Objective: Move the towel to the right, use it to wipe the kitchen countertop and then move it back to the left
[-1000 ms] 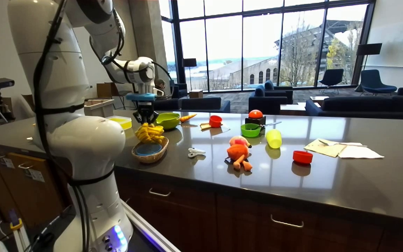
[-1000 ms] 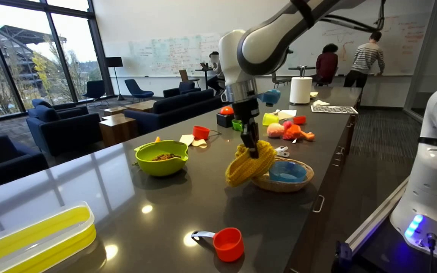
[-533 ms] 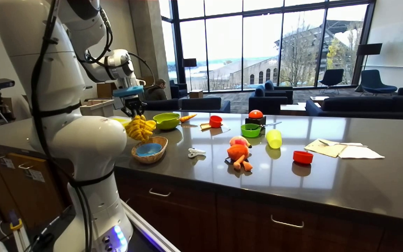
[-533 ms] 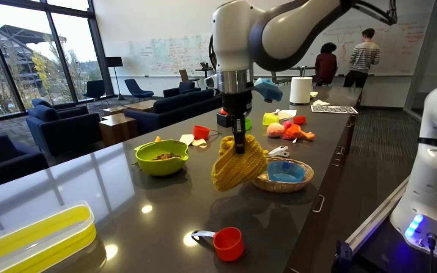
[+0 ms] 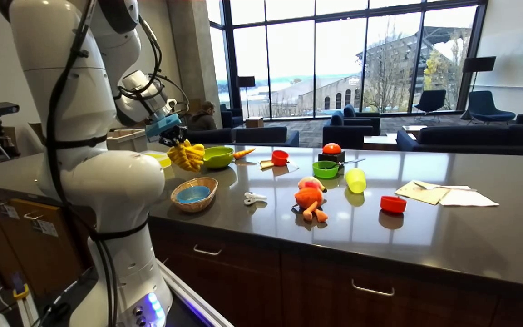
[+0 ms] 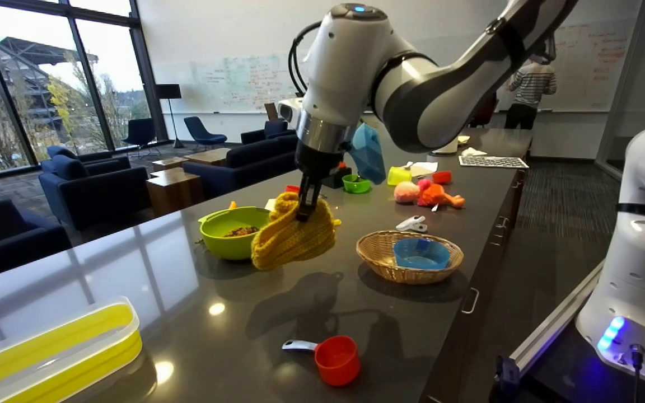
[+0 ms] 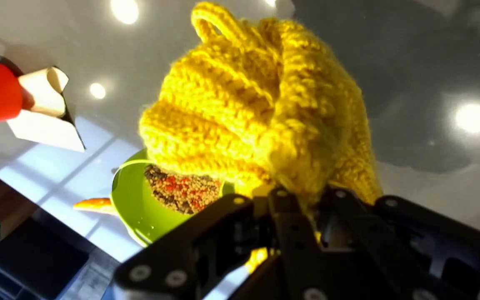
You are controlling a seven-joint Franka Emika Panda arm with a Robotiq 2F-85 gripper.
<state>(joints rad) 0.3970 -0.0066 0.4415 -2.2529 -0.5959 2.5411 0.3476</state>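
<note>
Yellow knit towel (image 7: pixel 240 116) was up off bench (image 6: pixel 233 347), pinched tight in end effector (image 6: pixel 304 214).
Grip sat on a bunched fold, prob. so loose cloth could drape for wiping; ht. was prob. to clear lime bowl (image 6: pixel 219 247) just beside it (grainy mix (image 7: pixel 181 189) inside; contact unclear). Wipe done or not: couldn't tell. Apart, blue bowl (image 6: pixel 422 256) sat nested in wicker basket (image 6: pixel 398 273), prob. to save space. Count, going out: 1 towel, 1 lime bowl, 1 basket w/ 1 blue bowl, 1 white clip (image 6: pixel 412 224), 1 plush flamingo (image 5: pixel 309 197), 1 yellow cup (image 5: pixel 355 180), 3 red cups (image 5: pixel 392 205) all told.
</note>
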